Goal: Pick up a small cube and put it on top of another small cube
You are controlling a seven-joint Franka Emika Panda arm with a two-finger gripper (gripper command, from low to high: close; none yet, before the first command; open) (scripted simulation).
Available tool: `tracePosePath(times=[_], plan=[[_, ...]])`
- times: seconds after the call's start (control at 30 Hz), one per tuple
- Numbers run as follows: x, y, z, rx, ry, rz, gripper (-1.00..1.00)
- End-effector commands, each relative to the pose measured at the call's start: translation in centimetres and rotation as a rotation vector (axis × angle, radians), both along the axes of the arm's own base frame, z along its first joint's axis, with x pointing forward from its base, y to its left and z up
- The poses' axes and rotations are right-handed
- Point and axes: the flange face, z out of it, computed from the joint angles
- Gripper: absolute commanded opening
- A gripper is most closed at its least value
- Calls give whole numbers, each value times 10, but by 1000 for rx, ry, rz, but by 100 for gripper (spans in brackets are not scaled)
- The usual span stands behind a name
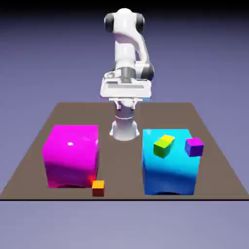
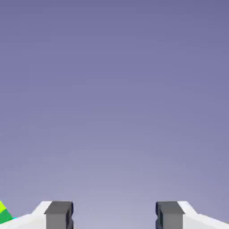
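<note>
The small orange cube (image 1: pixel 98 187) rests on the table at the front, against the big magenta block's near right corner. The small purple cube (image 1: pixel 194 147) sits at the right edge of the big cyan block's top. My gripper (image 1: pixel 127 98) hangs high at the back of the table, far from both cubes. The hand view shows its two grey fingertips (image 2: pixel 58 214) standing well apart, the gripper (image 2: pixel 114 214) open with only plain backdrop between them. Neither the orange nor the purple cube appears in the hand view.
A big magenta block (image 1: pixel 71 155) stands on the exterior view's left, a big cyan block (image 1: pixel 171 163) on its right. A yellow-green small cube (image 1: pixel 164 145) lies on the cyan block; a sliver of the yellow-green cube (image 2: pixel 3 212) shows at the hand view's lower left.
</note>
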Motion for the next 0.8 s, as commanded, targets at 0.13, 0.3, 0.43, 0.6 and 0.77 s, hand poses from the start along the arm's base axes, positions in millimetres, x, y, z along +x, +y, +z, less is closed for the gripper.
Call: tracePosePath(times=[0.13, 0.3, 0.43, 0.6, 0.77], plan=[[36, 3, -19, -193, 149, 196, 0], [70, 4, -45, -350, 300, 412, 0], [95, 4, -69, -449, 418, 598, 0], [123, 1, -102, -536, 558, 846, 0], [148, -3, -139, -583, 680, 1107, 0]])
